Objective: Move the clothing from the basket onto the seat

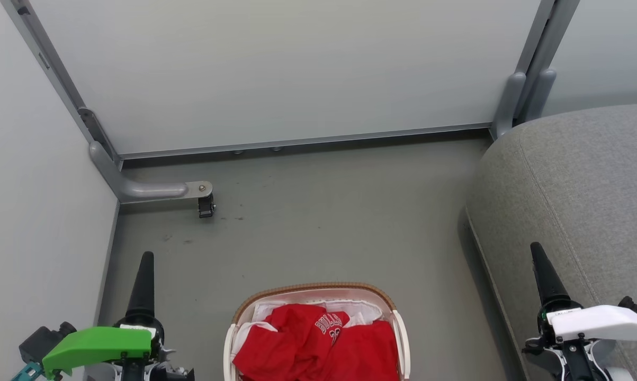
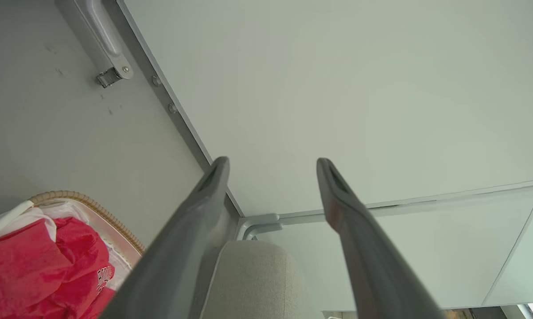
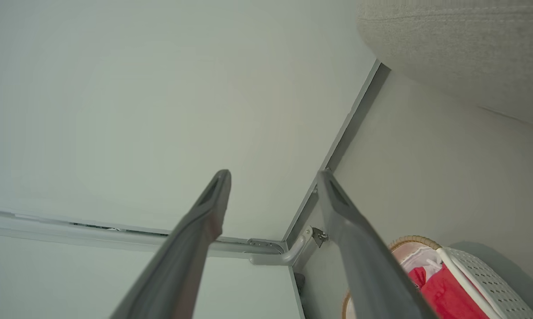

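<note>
Bright red clothing, with a jersey lettered "BULLS" on top, lies piled in the white basket with a brown woven rim, on the floor at bottom centre. The grey seat stands to the right. My left gripper hangs left of the basket, apart from it. My right gripper hovers over the seat's front edge. Both are empty. In the left wrist view the left gripper is open, with clothing at lower left. In the right wrist view the right gripper is open, with the basket at lower right.
Pale partition panels close off the back and left. A metal foot with a small caster juts onto the grey floor at the left corner. Another post foot stands at the seat's far corner.
</note>
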Tool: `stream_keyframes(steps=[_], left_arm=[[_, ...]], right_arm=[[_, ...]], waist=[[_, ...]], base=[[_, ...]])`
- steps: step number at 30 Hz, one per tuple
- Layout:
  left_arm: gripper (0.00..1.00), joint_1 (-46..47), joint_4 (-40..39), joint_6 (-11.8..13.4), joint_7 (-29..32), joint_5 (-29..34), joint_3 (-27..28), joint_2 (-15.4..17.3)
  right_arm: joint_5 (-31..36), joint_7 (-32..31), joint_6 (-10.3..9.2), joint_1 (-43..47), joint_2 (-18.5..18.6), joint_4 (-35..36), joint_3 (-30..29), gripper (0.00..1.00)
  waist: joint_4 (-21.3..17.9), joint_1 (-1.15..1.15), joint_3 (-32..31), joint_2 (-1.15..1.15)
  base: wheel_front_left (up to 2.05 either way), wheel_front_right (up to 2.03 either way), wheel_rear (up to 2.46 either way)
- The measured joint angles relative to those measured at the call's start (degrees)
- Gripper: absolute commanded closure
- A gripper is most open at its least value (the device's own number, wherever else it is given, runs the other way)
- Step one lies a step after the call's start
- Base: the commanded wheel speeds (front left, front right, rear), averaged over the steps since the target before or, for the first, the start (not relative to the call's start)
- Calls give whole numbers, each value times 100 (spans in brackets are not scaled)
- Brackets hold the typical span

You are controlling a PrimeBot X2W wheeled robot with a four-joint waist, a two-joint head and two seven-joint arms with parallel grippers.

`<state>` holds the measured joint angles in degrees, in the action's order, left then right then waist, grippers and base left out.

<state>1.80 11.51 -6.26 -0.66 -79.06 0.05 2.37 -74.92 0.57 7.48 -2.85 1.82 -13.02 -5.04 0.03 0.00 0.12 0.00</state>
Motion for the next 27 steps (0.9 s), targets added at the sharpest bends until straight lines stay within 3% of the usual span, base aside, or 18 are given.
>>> stream_keyframes(steps=[27], left_arm=[[0,-86,-358,275,-543,3148,-622,7]], right_arm=[[3147,553,0,141,38,403,229,0]], waist=[[43,0,6,0]], base=[[0,0,0]])
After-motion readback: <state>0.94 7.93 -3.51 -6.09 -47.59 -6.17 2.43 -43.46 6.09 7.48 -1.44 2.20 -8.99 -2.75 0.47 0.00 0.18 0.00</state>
